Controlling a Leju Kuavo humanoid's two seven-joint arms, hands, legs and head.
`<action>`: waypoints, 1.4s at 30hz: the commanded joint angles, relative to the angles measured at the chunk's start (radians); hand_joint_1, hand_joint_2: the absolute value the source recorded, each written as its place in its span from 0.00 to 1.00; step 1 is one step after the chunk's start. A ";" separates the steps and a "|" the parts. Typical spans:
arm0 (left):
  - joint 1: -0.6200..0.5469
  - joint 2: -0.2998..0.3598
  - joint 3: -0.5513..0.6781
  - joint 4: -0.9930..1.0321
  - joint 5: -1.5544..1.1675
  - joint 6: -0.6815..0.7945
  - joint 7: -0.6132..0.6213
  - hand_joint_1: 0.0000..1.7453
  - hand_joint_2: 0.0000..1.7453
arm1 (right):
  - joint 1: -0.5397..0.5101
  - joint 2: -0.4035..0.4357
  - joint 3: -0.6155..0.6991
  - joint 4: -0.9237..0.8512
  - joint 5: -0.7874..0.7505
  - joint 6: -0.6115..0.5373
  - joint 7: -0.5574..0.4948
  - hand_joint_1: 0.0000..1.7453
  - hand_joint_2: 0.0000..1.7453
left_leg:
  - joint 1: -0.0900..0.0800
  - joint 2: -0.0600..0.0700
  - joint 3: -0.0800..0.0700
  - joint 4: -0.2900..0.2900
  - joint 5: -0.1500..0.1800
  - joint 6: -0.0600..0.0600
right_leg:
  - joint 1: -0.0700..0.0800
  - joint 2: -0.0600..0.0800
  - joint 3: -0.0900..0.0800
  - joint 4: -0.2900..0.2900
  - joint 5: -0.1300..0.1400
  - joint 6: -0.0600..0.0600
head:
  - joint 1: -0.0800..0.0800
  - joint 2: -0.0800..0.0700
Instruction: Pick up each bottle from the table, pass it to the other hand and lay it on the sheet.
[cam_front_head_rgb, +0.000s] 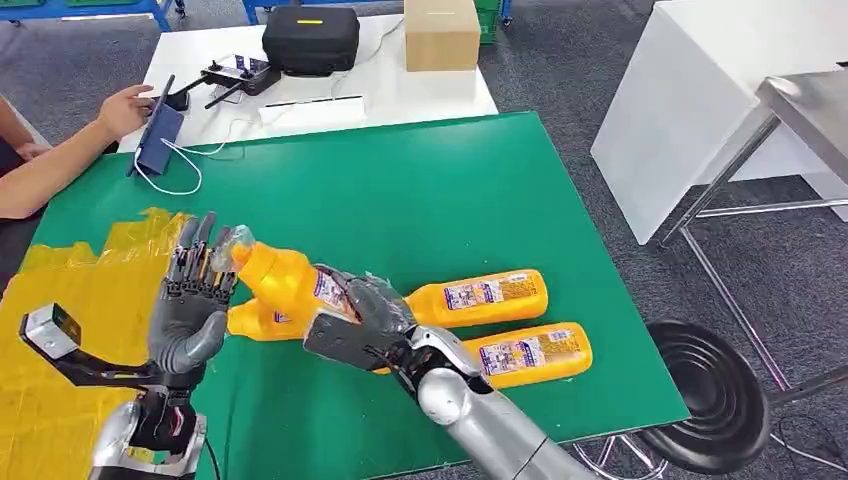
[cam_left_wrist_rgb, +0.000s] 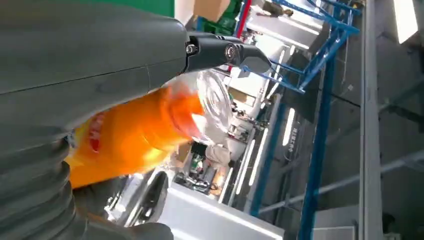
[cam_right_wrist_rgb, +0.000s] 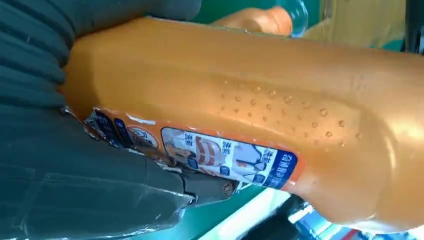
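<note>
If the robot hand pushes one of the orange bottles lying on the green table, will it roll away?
Probably not far. The orange bottle lying on the green table looks flattish-sided, so it would likely slide or rock rather than roll. Its glossy plastic may be slippery, and it looks full, so likely fairly heavy.

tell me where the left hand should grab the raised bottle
Around the neck and shoulder just below the clear cap. The right hand grips the bottle at its label, cap end tilted toward the open left hand, so closing in from the left looks simplest.

One orange bottle (cam_front_head_rgb: 285, 285) is raised, tilted; three more (cam_front_head_rgb: 490, 295) (cam_front_head_rgb: 530, 352) lie on the green table (cam_front_head_rgb: 400, 200).
</note>
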 joint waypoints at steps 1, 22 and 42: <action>-0.017 0.007 -0.051 0.042 0.008 -0.021 0.012 0.00 1.00 | -0.110 0.018 0.094 0.157 0.004 0.010 0.010 1.00 1.00 | 0.001 -0.001 0.003 0.000 -0.001 -0.001 | 0.000 0.003 0.003 0.000 -0.001 0.000 | 0.000 0.000; -0.072 0.042 -0.045 0.247 0.159 -0.022 0.113 0.00 1.00 | -0.092 0.057 0.255 0.124 0.067 0.036 0.015 1.00 1.00 | 0.001 -0.004 0.004 -0.001 -0.001 -0.001 | 0.000 0.000 0.004 -0.001 -0.001 0.000 | 0.000 0.000; -0.072 0.031 -0.029 0.245 0.175 -0.021 0.104 1.00 1.00 | -0.096 0.058 0.279 0.159 0.047 0.036 0.014 1.00 1.00 | 0.000 -0.002 0.001 -0.001 0.000 0.000 | 0.000 0.000 0.001 -0.001 0.000 0.000 | 0.000 0.000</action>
